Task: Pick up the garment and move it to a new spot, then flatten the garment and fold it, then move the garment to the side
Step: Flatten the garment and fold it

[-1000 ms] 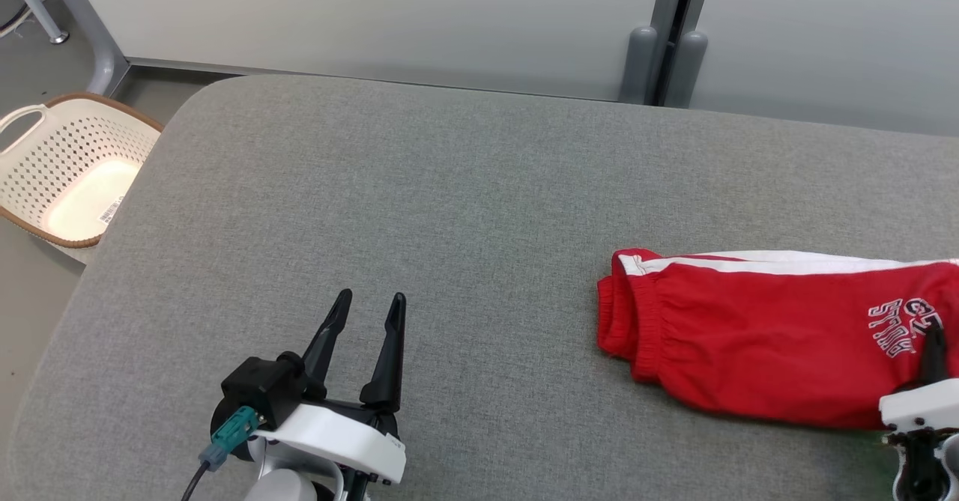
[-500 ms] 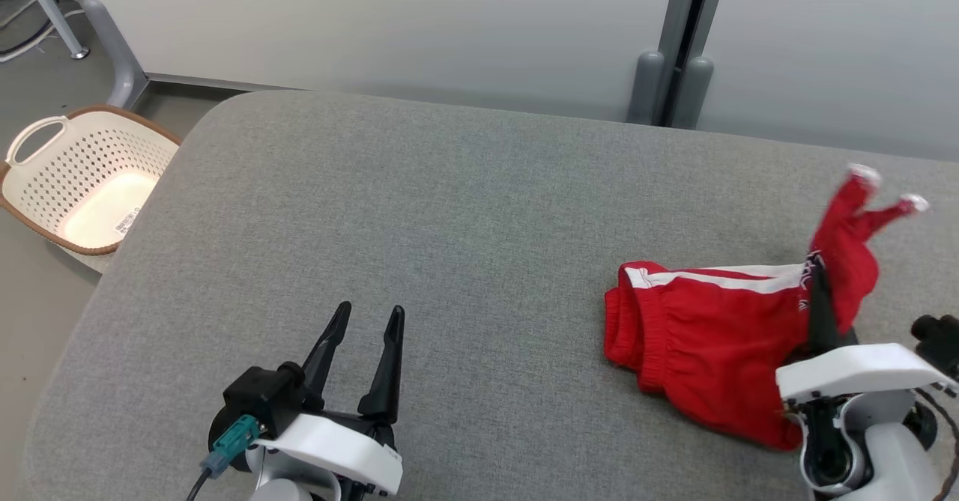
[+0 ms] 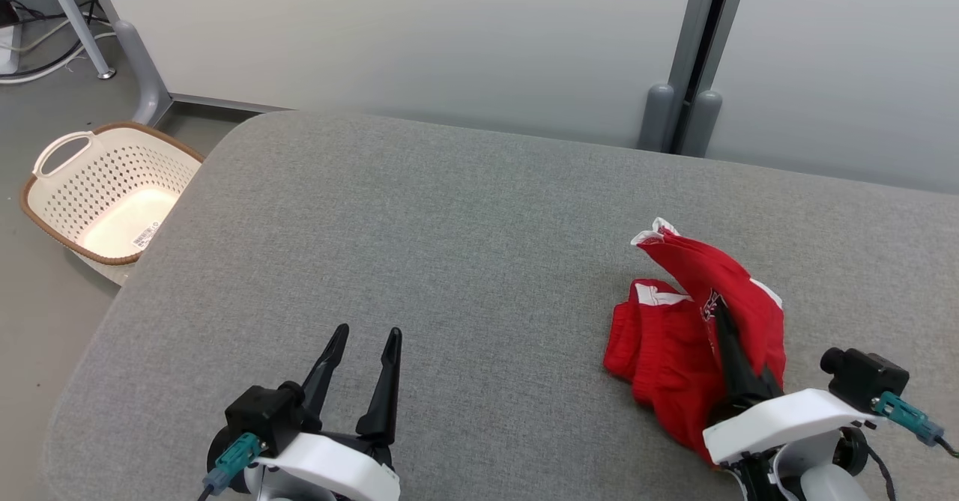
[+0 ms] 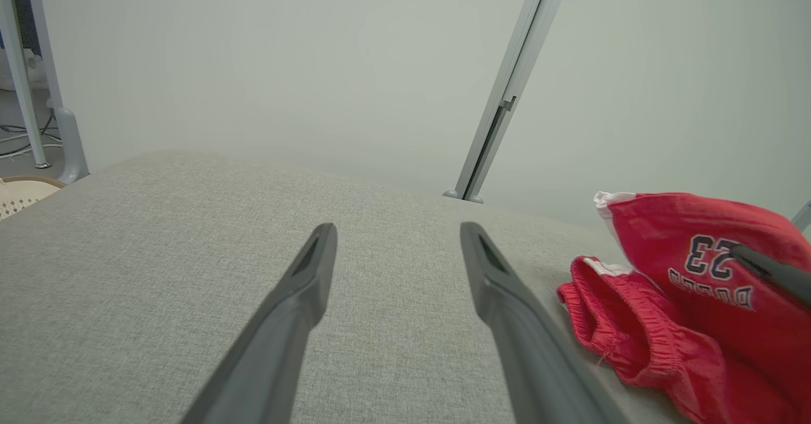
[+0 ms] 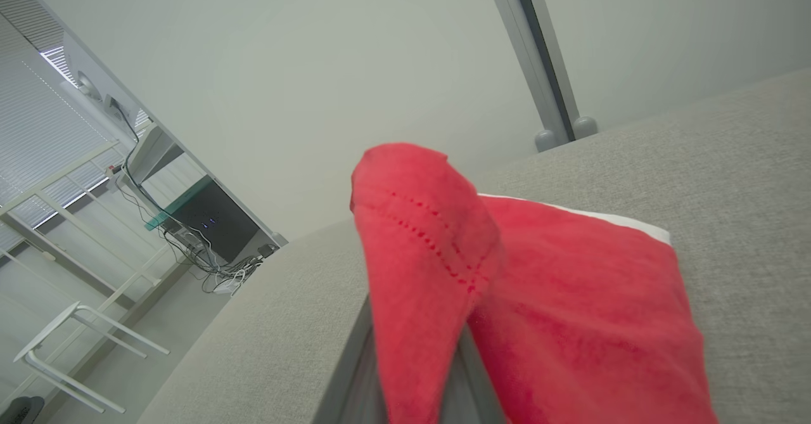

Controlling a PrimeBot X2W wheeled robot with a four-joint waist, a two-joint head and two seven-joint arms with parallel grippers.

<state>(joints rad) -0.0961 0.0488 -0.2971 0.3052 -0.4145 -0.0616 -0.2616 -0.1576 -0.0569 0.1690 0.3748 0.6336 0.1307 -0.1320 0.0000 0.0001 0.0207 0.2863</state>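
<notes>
The garment (image 3: 689,336) is a pair of red shorts with white side stripes and dark lettering, bunched on the grey table (image 3: 449,246) at the right. My right gripper (image 3: 718,308) is shut on the garment, lifting a fold of it above the rest. In the right wrist view the red cloth (image 5: 437,265) drapes over the closed fingers. My left gripper (image 3: 365,335) stands open at the lower left, well apart from the garment, with nothing between its fingers. The left wrist view shows the garment (image 4: 697,284) to the right of the open fingers (image 4: 310,284).
A cream perforated laundry basket (image 3: 105,186) with a brown rim stands on the floor off the table's left edge. Grey partition panels and a post (image 3: 682,111) rise behind the table. Bare table lies between the two grippers.
My right gripper has lifted the garment's right end and brought it leftward over the rest, a fold now raised over the waistband end. The head view has shifted. The left gripper stayed open.
</notes>
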